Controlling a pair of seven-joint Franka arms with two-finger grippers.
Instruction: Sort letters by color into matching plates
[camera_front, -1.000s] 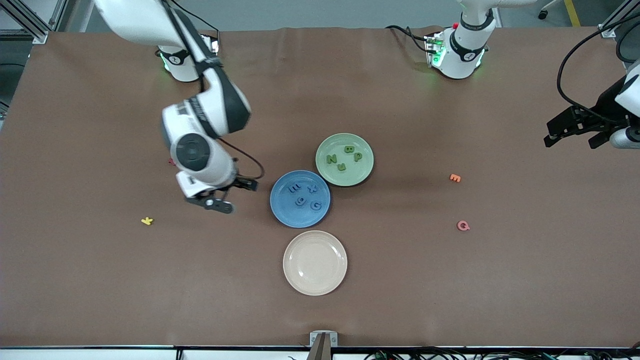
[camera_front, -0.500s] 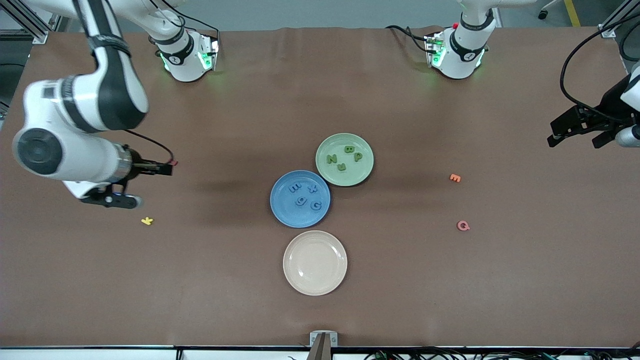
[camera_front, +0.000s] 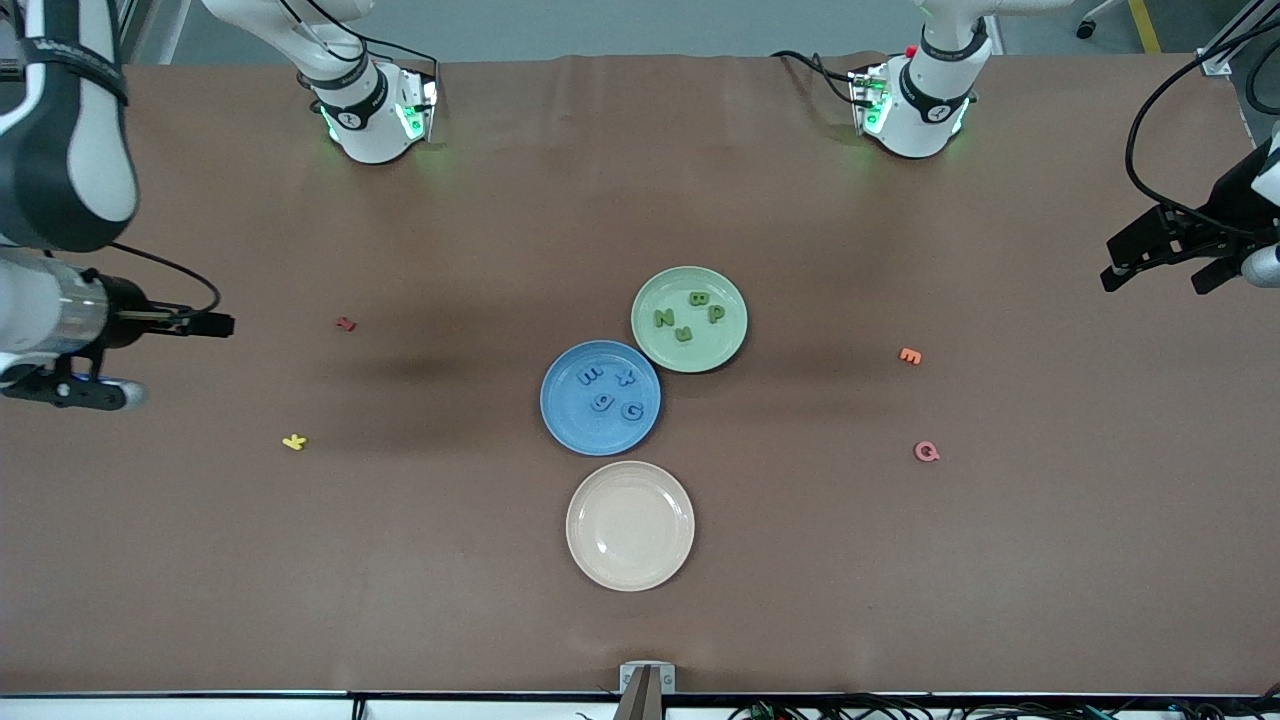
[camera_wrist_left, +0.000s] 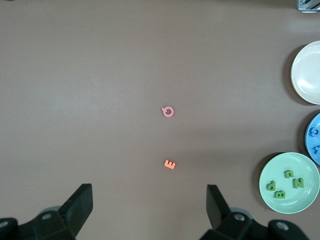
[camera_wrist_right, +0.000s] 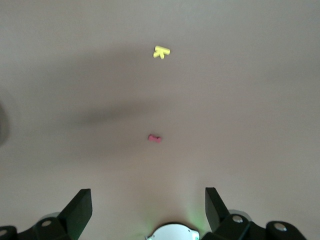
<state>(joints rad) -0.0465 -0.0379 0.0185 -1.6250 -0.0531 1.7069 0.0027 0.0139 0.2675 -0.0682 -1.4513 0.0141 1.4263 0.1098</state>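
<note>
Both claws are spread wide and empty — left claw (camera_wrist_left: 150, 212) over the bench (camera_front: 800, 560) end near the orange E (camera_wrist_left: 170, 164), right claw (camera_wrist_right: 148, 212) swung out from beside the blue plate (camera_front: 560, 425) to its own end. Only the left wrist view shows the pink Q (camera_wrist_left: 168, 111) up close. Blue letters (camera_front: 610, 392) sit in the blue plate, green letters (camera_front: 690, 315) in the green plate (camera_front: 655, 350).

Right gripper (camera_front: 215, 325) aloft at right arm's table end, jaws spread; left gripper (camera_front: 1160, 262) likewise, left end.

Brown matte table cover (camera_front: 640, 180) w/ soft shadows; grey floor strip past table edge; aluminium frame at corners
</note>
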